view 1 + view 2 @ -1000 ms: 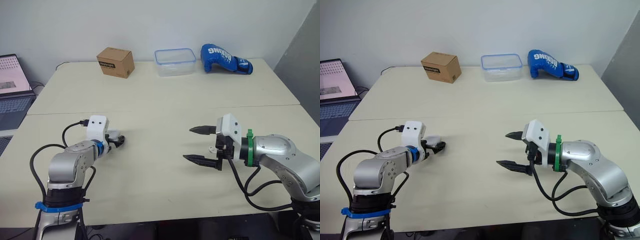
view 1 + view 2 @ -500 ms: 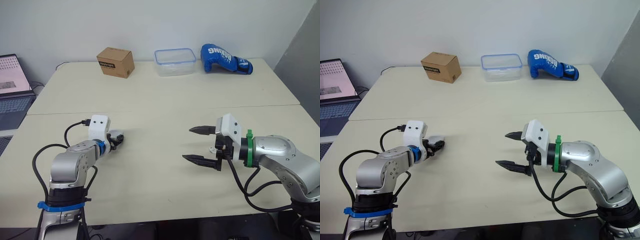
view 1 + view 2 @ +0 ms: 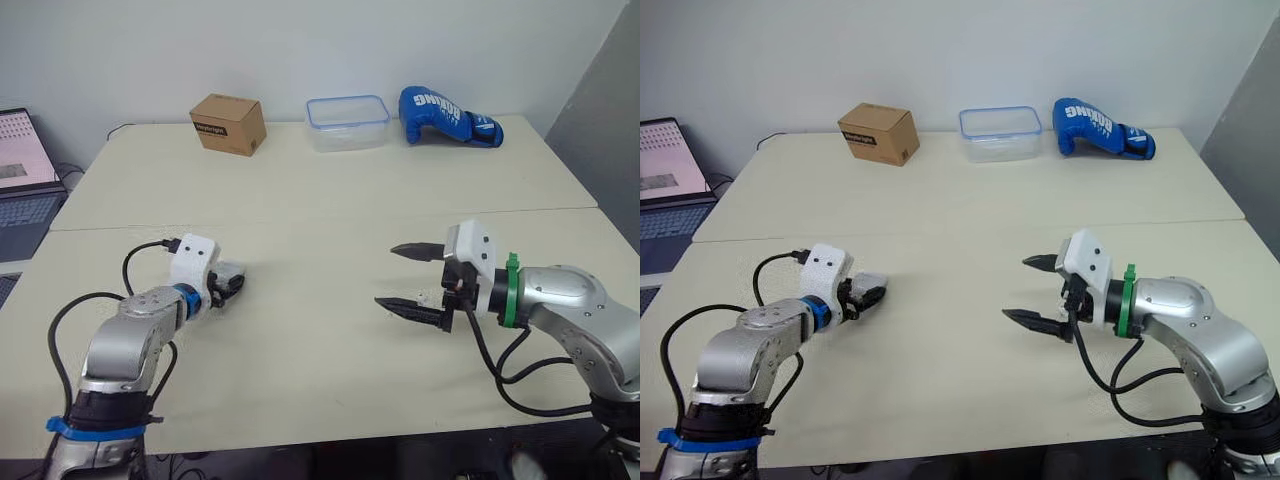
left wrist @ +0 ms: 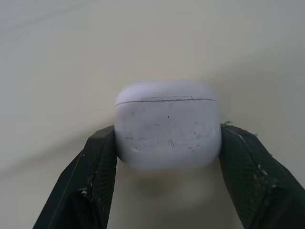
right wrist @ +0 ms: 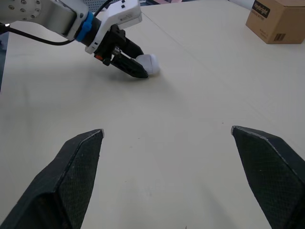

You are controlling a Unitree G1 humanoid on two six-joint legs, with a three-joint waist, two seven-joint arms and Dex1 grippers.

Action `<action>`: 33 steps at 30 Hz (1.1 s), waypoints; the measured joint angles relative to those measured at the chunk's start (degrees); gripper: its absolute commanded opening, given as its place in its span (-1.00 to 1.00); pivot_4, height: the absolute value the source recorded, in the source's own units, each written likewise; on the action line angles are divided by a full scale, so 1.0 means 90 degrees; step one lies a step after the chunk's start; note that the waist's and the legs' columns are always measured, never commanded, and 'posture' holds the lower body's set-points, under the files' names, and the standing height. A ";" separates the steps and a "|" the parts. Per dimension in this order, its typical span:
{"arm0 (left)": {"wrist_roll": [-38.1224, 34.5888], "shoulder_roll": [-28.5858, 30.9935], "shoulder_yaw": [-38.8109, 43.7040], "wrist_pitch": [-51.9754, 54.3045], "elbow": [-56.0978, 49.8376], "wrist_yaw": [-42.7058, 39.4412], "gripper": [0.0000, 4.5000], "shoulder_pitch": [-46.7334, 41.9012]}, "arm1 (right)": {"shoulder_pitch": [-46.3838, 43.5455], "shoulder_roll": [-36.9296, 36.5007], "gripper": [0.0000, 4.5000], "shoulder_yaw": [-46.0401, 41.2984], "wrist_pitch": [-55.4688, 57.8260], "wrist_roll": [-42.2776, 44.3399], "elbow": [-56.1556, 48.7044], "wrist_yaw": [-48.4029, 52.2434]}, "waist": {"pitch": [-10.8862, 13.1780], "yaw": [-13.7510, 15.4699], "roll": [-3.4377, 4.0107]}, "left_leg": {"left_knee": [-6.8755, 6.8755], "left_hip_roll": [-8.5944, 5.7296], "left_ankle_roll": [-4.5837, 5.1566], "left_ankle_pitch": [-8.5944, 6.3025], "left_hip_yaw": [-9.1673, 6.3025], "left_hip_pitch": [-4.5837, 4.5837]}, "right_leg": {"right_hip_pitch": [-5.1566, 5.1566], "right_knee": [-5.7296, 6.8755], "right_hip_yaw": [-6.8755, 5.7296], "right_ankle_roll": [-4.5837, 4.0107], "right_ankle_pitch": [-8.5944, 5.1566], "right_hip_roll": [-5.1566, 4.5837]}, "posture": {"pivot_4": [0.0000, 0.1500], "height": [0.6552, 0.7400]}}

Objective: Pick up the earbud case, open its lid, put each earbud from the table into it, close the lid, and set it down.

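The white earbud case (image 4: 167, 125) has its lid down, and its seam line shows near the top. My left gripper (image 4: 167, 137) is shut on it, one black finger (image 4: 101, 164) on each side. In the eye views the case (image 3: 229, 272) sits low at the table surface, left of centre. My right gripper (image 3: 388, 276) is open and holds nothing, well apart to the right of the case. The right wrist view looks between that gripper's spread fingers (image 5: 78, 164) at my left gripper (image 5: 136, 70) and the case (image 5: 149, 63). A small white piece (image 3: 428, 296) lies by the right gripper's lower finger; I cannot tell what it is.
At the table's far edge stand a cardboard box (image 3: 229, 123), a clear plastic container with a blue rim (image 3: 348, 122) and a blue boxing glove (image 3: 447, 116). A laptop (image 3: 22, 175) sits off the table to the left. A seam (image 3: 330, 219) crosses the cream table.
My right gripper has drifted slightly right and away from me, still open. The left gripper has closed on the case at about the same spot.
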 measured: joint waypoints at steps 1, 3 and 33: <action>0.0039 0.0122 -0.0048 -0.0431 -0.0058 -0.0252 0.22 0.0051 | -0.0034 0.0003 1.00 -0.0064 0.0063 0.0081 0.0064 -0.0004 | 0.0000 0.0004 0.0000 | 0.0000 -0.0001 0.0000 0.0000 0.0001 -0.0001 | 0.0000 -0.0001 0.0001 -0.0001 0.0000 -0.0001 | 1.00 0.78; 0.0044 0.0270 -0.0066 -0.1094 -0.0222 -0.0704 0.22 0.0108 | -0.0145 0.0011 1.00 -0.0165 0.0261 0.0288 0.0175 -0.0017 | 0.0000 0.0010 0.0000 | 0.0000 -0.0002 0.0000 0.0000 0.0002 -0.0002 | 0.0002 -0.0003 0.0001 -0.0001 0.0001 -0.0002 | 1.00 0.78; 0.0665 0.0031 -0.1699 -0.6110 0.0552 -0.4122 0.22 -0.1937 | -0.1580 0.1419 1.00 -0.1250 0.4355 0.6838 0.2704 -0.4994 | 0.0003 -0.0089 0.0004 | 0.0001 0.0000 0.0004 0.0000 0.0007 -0.0005 | -0.0005 0.0003 0.0003 -0.0001 0.0002 0.0001 | 1.00 0.78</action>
